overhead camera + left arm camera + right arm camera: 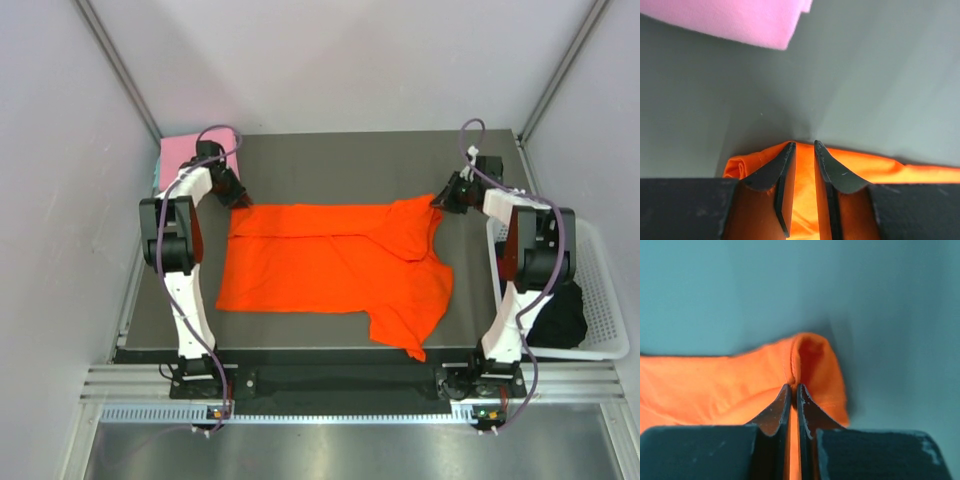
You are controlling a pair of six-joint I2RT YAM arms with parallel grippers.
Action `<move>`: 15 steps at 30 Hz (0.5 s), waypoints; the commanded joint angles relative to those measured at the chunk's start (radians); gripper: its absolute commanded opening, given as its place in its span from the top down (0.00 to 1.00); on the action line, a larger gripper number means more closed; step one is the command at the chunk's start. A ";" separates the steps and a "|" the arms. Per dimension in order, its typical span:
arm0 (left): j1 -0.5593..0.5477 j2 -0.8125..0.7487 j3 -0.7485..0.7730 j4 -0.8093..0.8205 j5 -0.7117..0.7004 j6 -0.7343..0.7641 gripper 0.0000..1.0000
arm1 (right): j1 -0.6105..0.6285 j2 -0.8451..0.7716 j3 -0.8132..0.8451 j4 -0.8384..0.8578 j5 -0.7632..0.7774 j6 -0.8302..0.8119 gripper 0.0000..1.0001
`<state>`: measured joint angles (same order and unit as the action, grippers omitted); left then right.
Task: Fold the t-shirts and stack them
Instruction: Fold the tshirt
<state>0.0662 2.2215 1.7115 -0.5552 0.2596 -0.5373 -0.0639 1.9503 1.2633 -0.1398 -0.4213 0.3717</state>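
The orange-red t-shirt (330, 265) lies spread flat on the dark table (340, 160), one sleeve hanging toward the near edge. My left gripper (238, 197) is at its back left corner. In the left wrist view the jaws (805, 144) straddle the orange cloth (880, 167) with a narrow gap still between them. My right gripper (440, 200) is at the back right corner. Its jaws (794, 386) are shut on a puckered fold of the orange cloth (715, 385). The pink t-shirt (183, 155) lies folded at the table's back left corner, and its edge (740, 20) shows just beyond the left gripper.
A white lattice basket (605, 290) stands off the table's right side with a black bundle (558, 315) in it. Grey walls close in the table on the left, back and right.
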 commanded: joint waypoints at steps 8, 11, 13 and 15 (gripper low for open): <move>0.006 0.076 -0.009 -0.074 -0.284 -0.016 0.73 | -0.048 -0.192 -0.241 0.159 0.194 0.150 1.00; 0.006 0.073 -0.006 -0.075 -0.292 -0.015 0.73 | -0.048 -0.205 -0.304 0.192 0.202 0.176 1.00; 0.006 0.073 0.002 -0.072 -0.284 -0.012 0.73 | -0.048 -0.205 -0.309 0.206 0.190 0.180 0.98; 0.006 0.075 0.026 -0.072 -0.267 -0.006 0.73 | -0.047 -0.205 -0.300 0.206 0.174 0.182 0.92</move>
<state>0.0593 2.2265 1.7382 -0.5533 0.0731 -0.5716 -0.1051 1.7866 0.9550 -0.0063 -0.2623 0.5362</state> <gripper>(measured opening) 0.265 0.048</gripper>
